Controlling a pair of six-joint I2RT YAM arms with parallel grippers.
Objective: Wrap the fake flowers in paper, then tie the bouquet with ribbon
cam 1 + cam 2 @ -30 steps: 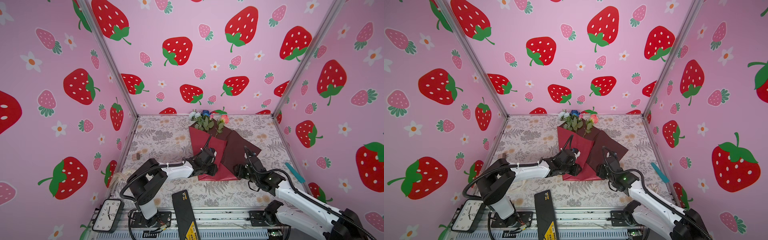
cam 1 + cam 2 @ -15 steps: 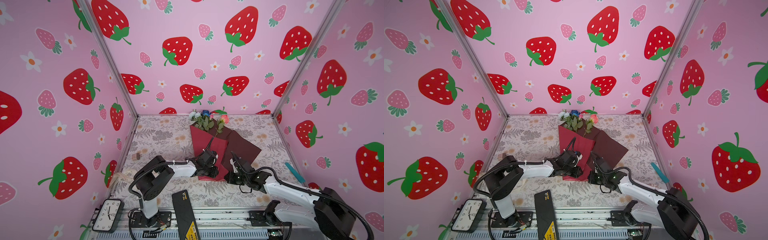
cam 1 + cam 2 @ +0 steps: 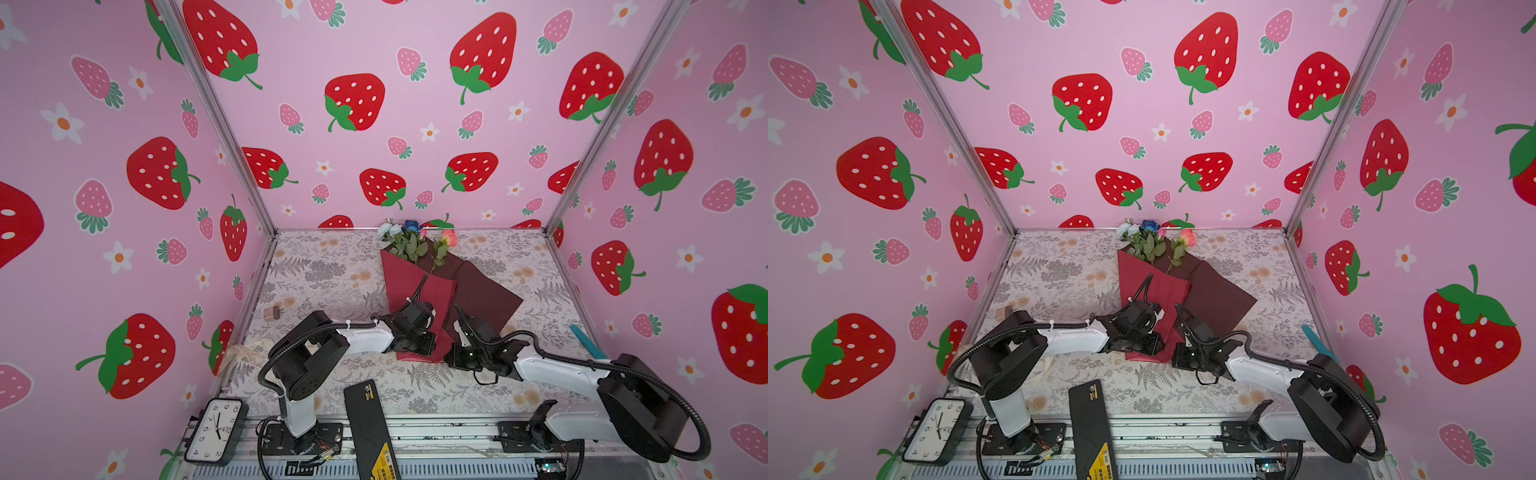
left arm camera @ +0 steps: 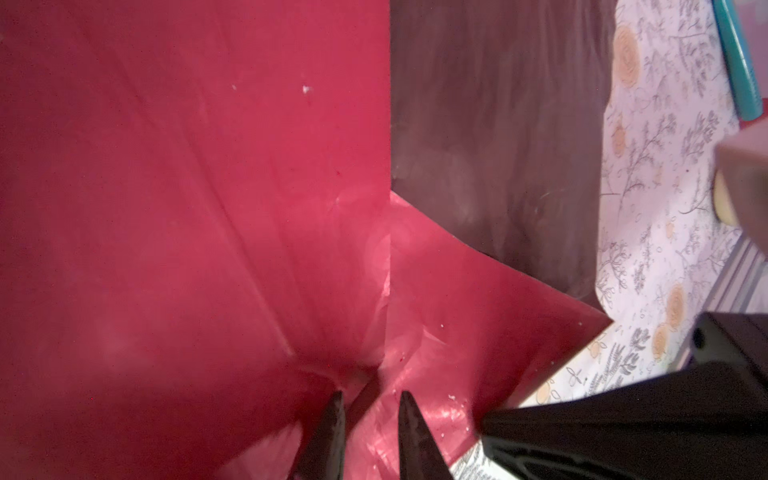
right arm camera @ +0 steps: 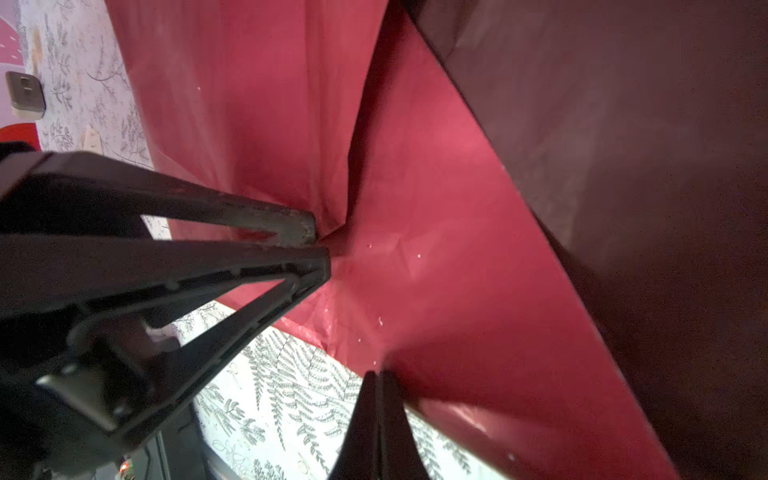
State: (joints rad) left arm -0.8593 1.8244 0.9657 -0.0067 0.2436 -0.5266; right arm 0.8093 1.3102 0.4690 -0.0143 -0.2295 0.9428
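The bouquet of fake flowers (image 3: 401, 274) lies mid-table (image 3: 332, 270), blooms at the far edge. The left gripper (image 4: 372, 409) clamps a fold of its red wrapping. The right gripper (image 5: 378, 386), jaws together, sits at the wrapping's near edge. A teal stick (image 3: 586, 340) and a clock (image 3: 216, 430) lie well apart.

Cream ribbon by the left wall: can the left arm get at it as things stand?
Probably not yet. The left gripper is pinched on the bouquet of fake flowers, so it must let go first. The cream ribbon itself lies bare, with nothing over it.
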